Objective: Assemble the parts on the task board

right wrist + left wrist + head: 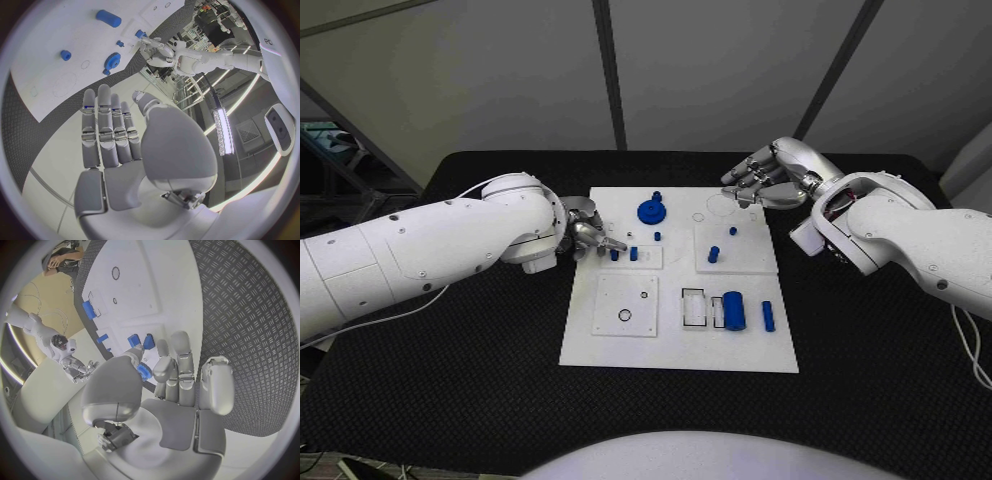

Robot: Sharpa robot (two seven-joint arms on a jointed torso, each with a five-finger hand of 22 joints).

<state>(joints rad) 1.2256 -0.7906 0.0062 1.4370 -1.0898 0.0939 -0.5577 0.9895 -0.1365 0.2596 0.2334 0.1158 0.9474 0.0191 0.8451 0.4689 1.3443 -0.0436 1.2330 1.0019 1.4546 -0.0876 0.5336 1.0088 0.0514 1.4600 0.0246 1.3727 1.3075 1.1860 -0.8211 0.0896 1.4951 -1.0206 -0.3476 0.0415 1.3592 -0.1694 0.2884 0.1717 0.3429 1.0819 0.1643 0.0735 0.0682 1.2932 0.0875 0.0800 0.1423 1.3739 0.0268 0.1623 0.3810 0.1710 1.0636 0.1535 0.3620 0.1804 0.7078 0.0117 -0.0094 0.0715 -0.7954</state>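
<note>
The white task board (678, 340) lies mid-table. At its left edge my left hand (591, 236) hovers with nothing between thumb and fingers, just short of two upright blue pegs (615, 255) (633, 253), which the left wrist view has ahead of the fingertips (133, 340). My right hand (759, 180) hovers over the board's far right corner, fingers (106, 125) stretched out, nothing in it. A blue gear (651, 211) (113, 59) sits at the board's far middle. Two more pegs (713, 254) (733, 231) stand on the right plate.
A large blue cylinder (733, 310) (108, 18) and a slimmer one (767, 315) lie at the board's near right beside an open slot (692, 308). A square plate with a round hole (625, 315) (115, 273) is near left. Black table (459, 380) surrounds the board.
</note>
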